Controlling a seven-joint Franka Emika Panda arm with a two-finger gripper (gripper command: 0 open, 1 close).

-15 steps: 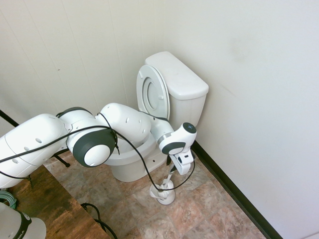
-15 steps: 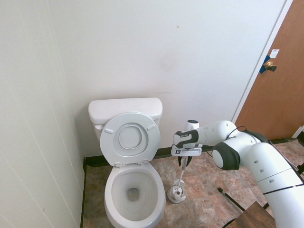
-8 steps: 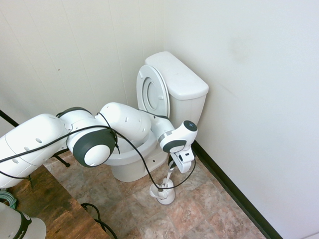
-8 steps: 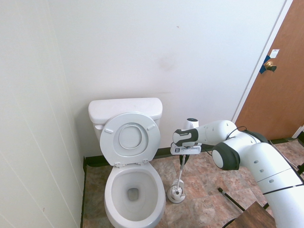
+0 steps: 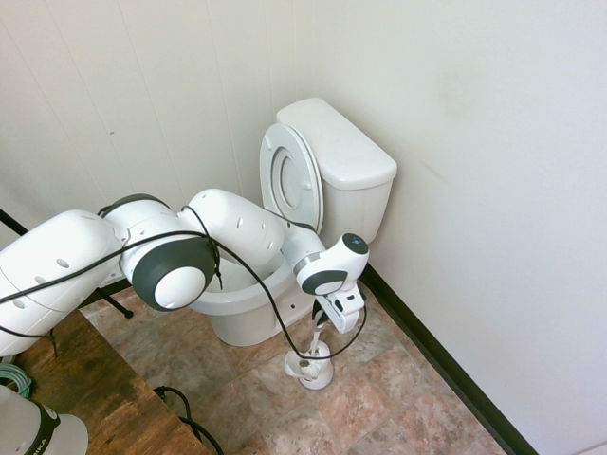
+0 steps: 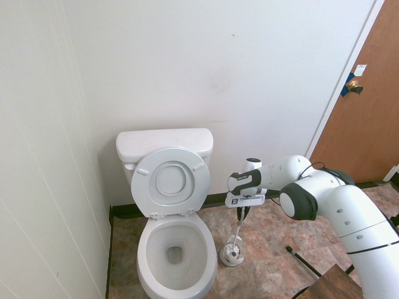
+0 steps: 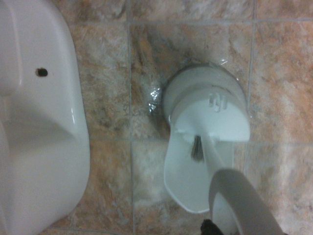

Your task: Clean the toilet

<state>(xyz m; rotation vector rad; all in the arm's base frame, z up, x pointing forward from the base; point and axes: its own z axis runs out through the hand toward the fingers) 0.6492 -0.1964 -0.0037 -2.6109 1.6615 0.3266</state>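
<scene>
The white toilet (image 5: 334, 163) stands in the corner with its seat and lid (image 6: 171, 180) raised against the tank and the bowl (image 6: 174, 249) uncovered. Beside the bowl a small white brush holder (image 5: 311, 368) sits on the tiled floor, and the thin brush handle (image 6: 238, 229) rises from it. My gripper (image 5: 329, 320) hangs above the holder, pointing down, shut on the top of that handle. In the wrist view the holder (image 7: 205, 112) is straight below, the handle (image 7: 242, 200) runs up toward the camera, and the toilet's base (image 7: 34, 137) lies close by.
A white wall is close behind the toilet, with a black baseboard (image 5: 446, 370) along the floor. A brown door (image 6: 368, 112) stands on the far side of the arm. A wooden surface (image 5: 85, 389) is near the arm's base.
The fingers have closed on the brush handle. The wrist has shifted slightly; the brush still stands in its holder.
</scene>
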